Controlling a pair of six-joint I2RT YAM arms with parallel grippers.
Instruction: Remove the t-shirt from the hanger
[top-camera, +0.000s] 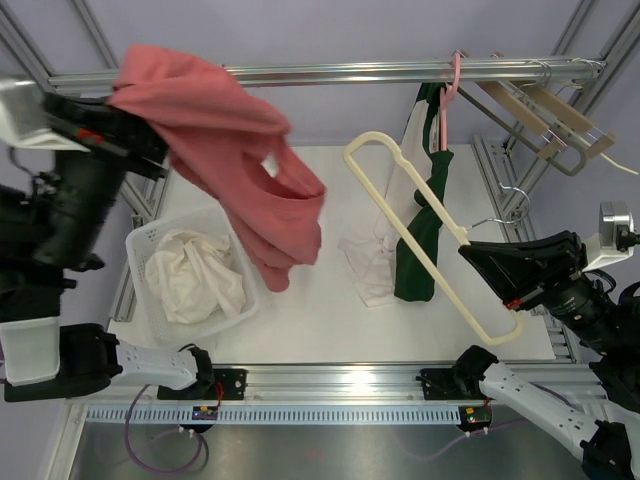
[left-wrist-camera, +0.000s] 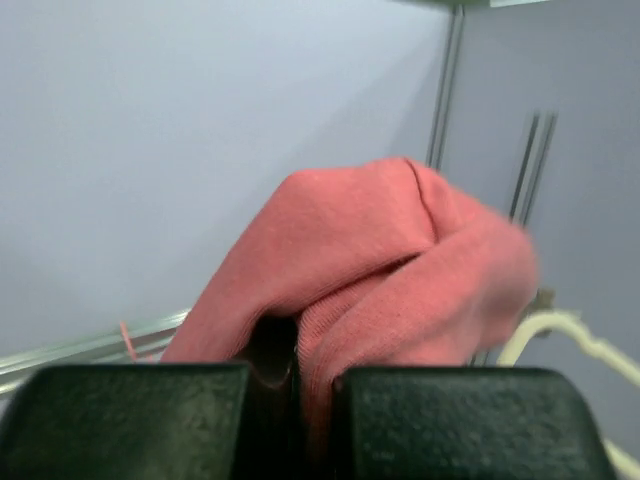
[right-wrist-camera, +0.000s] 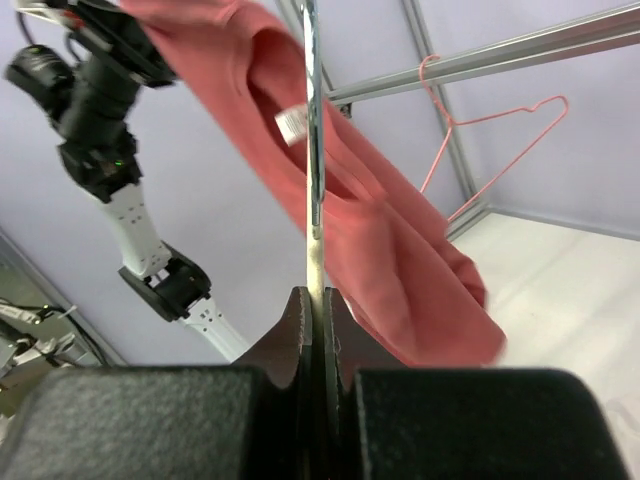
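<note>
The pink t-shirt (top-camera: 240, 160) hangs in the air at the upper left, clear of the cream hanger (top-camera: 420, 235). My left gripper (top-camera: 150, 140) is shut on the shirt's fabric; in the left wrist view the fabric (left-wrist-camera: 380, 270) bunches between the jaws of my left gripper (left-wrist-camera: 305, 400). My right gripper (top-camera: 500, 275) is shut on the cream hanger and holds it bare above the table's right half. In the right wrist view my right gripper (right-wrist-camera: 318, 320) clamps the hanger's edge (right-wrist-camera: 313, 150), with the shirt (right-wrist-camera: 400, 250) behind it.
A white basket (top-camera: 140, 255) with white cloth stands at the left. A dark green garment (top-camera: 425, 230) hangs on a pink hanger (top-camera: 452, 85) from the rail (top-camera: 380, 72). White cloth (top-camera: 368, 265) lies mid-table. Wooden hangers (top-camera: 545, 120) hang at the far right.
</note>
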